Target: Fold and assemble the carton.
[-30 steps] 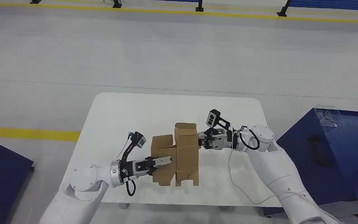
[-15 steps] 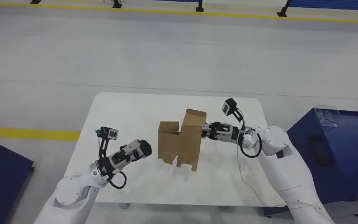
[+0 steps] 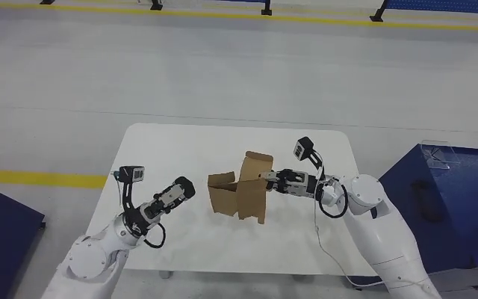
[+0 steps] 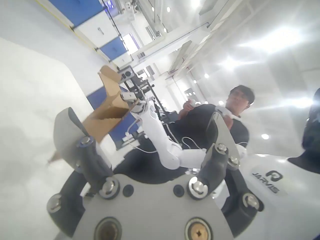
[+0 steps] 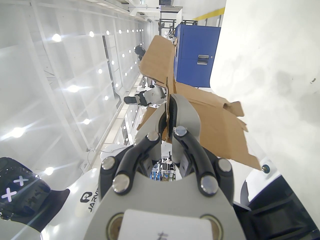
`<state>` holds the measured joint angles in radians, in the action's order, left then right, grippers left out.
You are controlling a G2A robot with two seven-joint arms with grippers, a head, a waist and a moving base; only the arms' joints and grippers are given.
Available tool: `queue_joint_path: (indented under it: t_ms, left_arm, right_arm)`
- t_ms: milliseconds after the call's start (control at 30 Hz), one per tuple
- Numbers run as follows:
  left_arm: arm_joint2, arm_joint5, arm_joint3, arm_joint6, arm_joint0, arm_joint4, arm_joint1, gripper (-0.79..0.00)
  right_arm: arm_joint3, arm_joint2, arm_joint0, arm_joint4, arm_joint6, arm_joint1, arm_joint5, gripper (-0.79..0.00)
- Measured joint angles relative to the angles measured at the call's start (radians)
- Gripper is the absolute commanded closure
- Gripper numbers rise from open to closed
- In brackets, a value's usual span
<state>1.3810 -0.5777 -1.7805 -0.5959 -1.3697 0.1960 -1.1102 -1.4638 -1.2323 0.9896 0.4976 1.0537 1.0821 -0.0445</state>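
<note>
The white table (image 3: 149, 149) carries a brown carton (image 3: 239, 196) near its middle, half-opened, flaps loose. To square it cleanly, I'd hold that pinched wall steady and press the opposite side flat-on, not at a corner. The right gripper (image 3: 267, 177) is clamped on the carton's upper edge. The left gripper (image 3: 184, 189) hangs spread wide, empty, apart from the carton.

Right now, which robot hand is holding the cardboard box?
The right gripper: it is shut on the carton edge. The left gripper is open and apart from it.
</note>
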Motion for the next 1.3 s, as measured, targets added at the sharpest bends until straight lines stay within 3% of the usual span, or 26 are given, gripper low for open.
queue_joint_path:
  t_ms: [167, 367, 567, 967, 1300]
  left_arm:
    - [-0.06, -0.023, -0.103, 0.211, -0.052, -0.533, -0.013, -0.785]
    - [-0.143, 0.034, -0.104, 0.327, -0.045, -0.859, -0.026, -0.785]
    - [-0.189, 0.049, -0.087, 0.373, -0.032, -0.916, -0.034, -0.785]
    - [-0.178, 0.11, -0.04, 0.409, -0.011, -0.893, -0.04, -0.785]
    - [-0.245, 0.031, -0.105, 0.348, -0.029, -0.906, -0.041, -0.785]
  right_arm:
    - [-0.008, -0.001, 0.006, -0.005, 0.007, -0.002, 0.002, 0.0]
    - [-0.02, 0.006, 0.003, -0.015, 0.019, -0.003, -0.001, 0.0]
    - [-0.024, 0.01, 0.0, -0.02, 0.022, -0.004, 0.002, 0.0]
    - [-0.007, 0.009, -0.005, -0.005, 0.024, -0.005, 0.023, 0.0]
    - [0.005, 0.008, -0.009, -0.01, 0.016, -0.006, 0.036, 0.0]
